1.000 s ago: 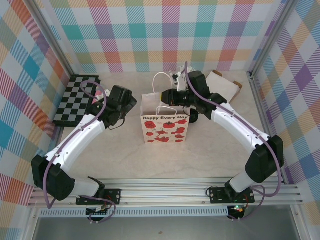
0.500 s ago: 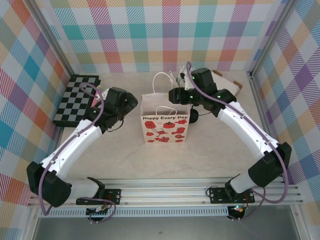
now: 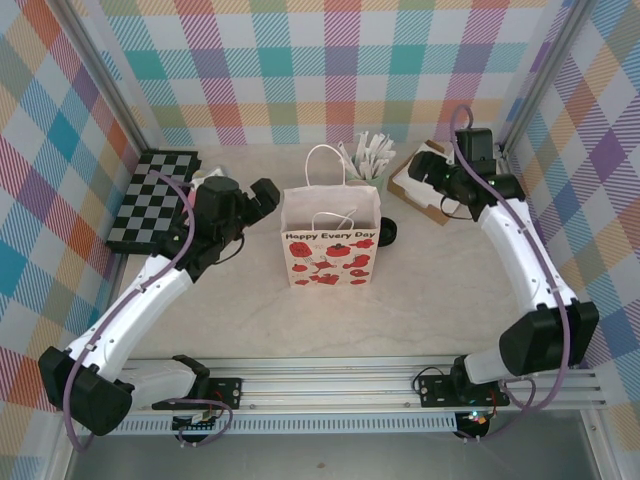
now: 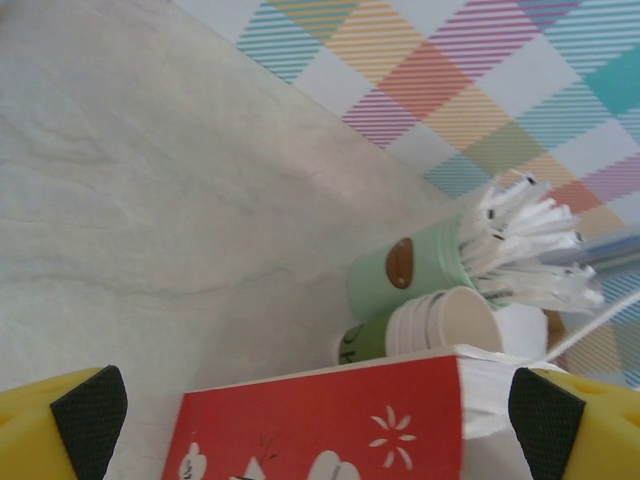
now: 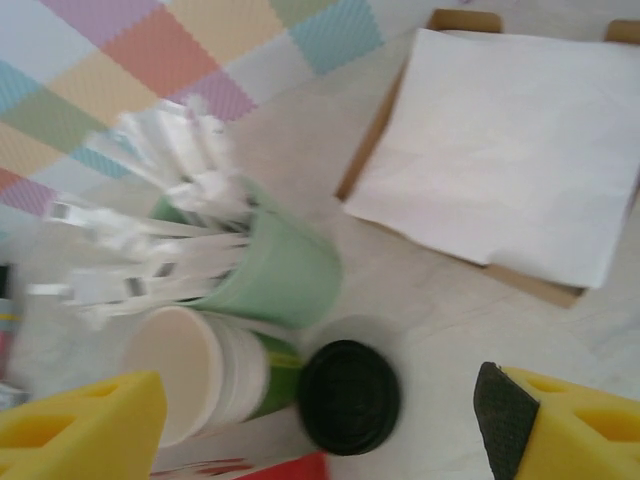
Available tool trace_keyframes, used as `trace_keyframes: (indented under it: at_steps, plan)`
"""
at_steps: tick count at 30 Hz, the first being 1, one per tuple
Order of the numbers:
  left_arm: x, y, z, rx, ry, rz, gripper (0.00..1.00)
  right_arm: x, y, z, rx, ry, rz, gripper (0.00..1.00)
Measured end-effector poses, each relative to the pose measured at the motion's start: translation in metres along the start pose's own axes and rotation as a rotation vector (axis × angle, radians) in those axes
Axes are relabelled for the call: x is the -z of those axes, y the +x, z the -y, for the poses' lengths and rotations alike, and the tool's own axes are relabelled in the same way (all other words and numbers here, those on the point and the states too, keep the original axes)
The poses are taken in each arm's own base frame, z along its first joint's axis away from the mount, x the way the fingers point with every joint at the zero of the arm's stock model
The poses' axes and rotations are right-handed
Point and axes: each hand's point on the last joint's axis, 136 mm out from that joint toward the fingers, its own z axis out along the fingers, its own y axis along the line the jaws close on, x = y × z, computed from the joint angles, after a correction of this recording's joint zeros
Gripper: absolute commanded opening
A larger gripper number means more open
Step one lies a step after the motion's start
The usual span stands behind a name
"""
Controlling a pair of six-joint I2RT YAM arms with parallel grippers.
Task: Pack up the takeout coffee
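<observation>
We see takeout coffee point(image 5: 349, 397), black lid hiding its cup, beside paper bag point(image 3: 332, 245), left gripper point(image 4: 318, 418), right gripper point(image 5: 320, 410), both spread apart

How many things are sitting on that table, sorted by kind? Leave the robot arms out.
Red-and-white paper bag: 1
Takeout coffee with black lid: 1
Green cup of white cutlery: 1
Stack of cream paper cups: 1
Checkerboard: 1
Cardboard tray of white paper: 1
Pink-and-white item by the checkerboard: 1
Total: 7
</observation>
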Motion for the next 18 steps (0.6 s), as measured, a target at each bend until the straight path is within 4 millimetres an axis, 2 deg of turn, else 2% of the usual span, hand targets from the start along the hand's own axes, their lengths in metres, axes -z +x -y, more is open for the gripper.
trace_keyframes:
  at_steps: [3,7,11,14,18]
  plan:
    - [-0.002,0.003,0.015,-0.021,0.093,-0.008,1.0,-0.032,0.018,0.014,0.126,0.053,-0.11,0.76]
    - [0.005,0.005,0.024,-0.046,0.177,0.002,1.0,-0.079,0.041,0.027,0.303,0.091,-0.267,0.76]
    - [0.011,-0.002,0.035,-0.056,0.233,0.03,1.0,-0.103,0.057,0.042,0.439,0.094,-0.34,0.77]
    - [0.012,-0.002,0.037,-0.066,0.241,0.031,1.0,-0.112,0.054,0.05,0.51,0.076,-0.371,0.75]
    - [0.016,-0.003,0.036,-0.067,0.248,0.039,1.0,-0.134,0.028,0.056,0.57,0.037,-0.387,0.72]
